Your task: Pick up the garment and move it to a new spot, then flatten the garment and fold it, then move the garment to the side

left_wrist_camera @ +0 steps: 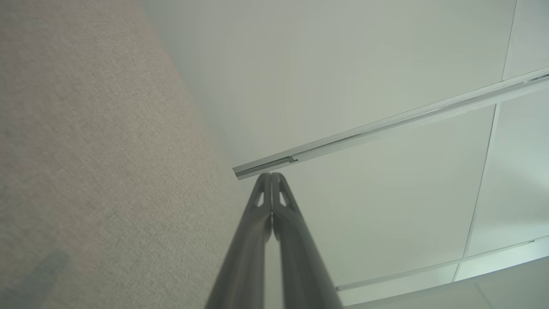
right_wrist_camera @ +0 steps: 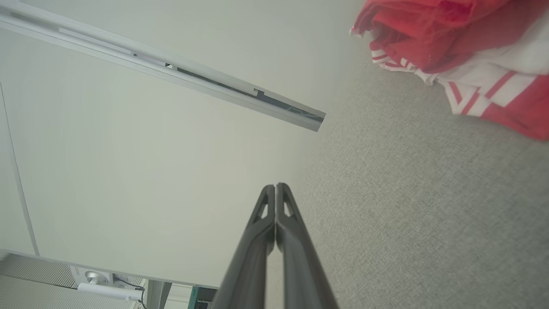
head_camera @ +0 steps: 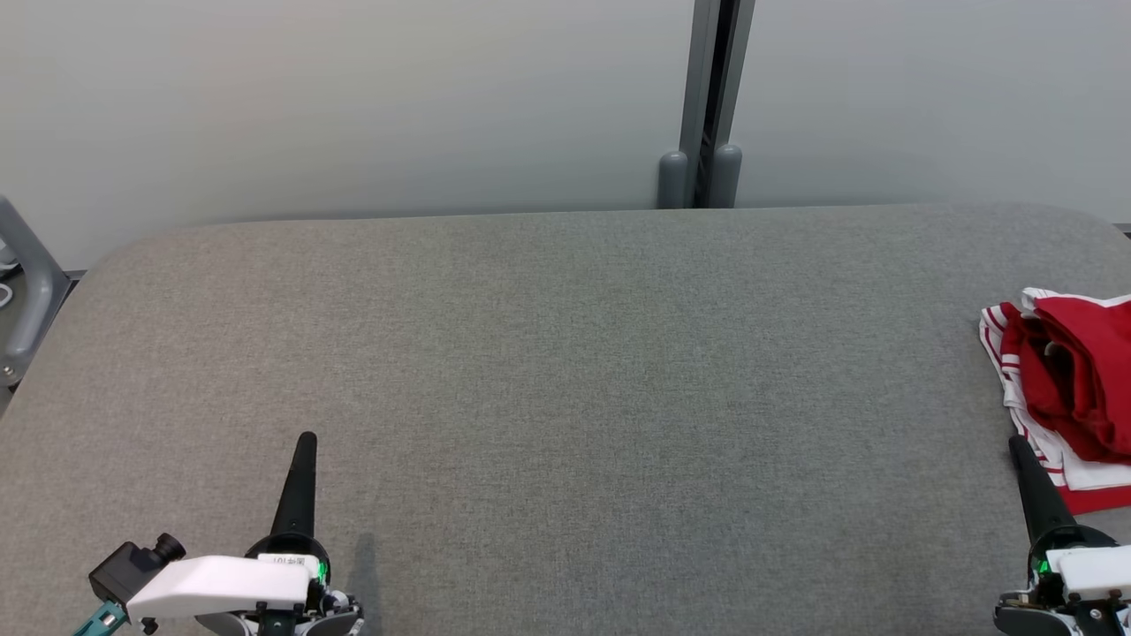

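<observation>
The garment (head_camera: 1069,384) is a crumpled red and white striped piece lying at the right edge of the grey padded table (head_camera: 565,353). My right gripper (head_camera: 1016,442) is shut and empty at the lower right, its tip just in front of the garment's near edge. In the right wrist view the garment (right_wrist_camera: 463,51) lies at the upper right, well beyond the closed right gripper (right_wrist_camera: 275,185). My left gripper (head_camera: 307,436) is shut and empty at the lower left, far from the garment. Its fingers meet at the tip in the left wrist view, left gripper (left_wrist_camera: 271,174).
A pale wall stands behind the table, with a grey vertical rail (head_camera: 711,106) at its back edge. A grey metal frame (head_camera: 26,283) shows at the far left. The table's fabric stretches bare between the two grippers.
</observation>
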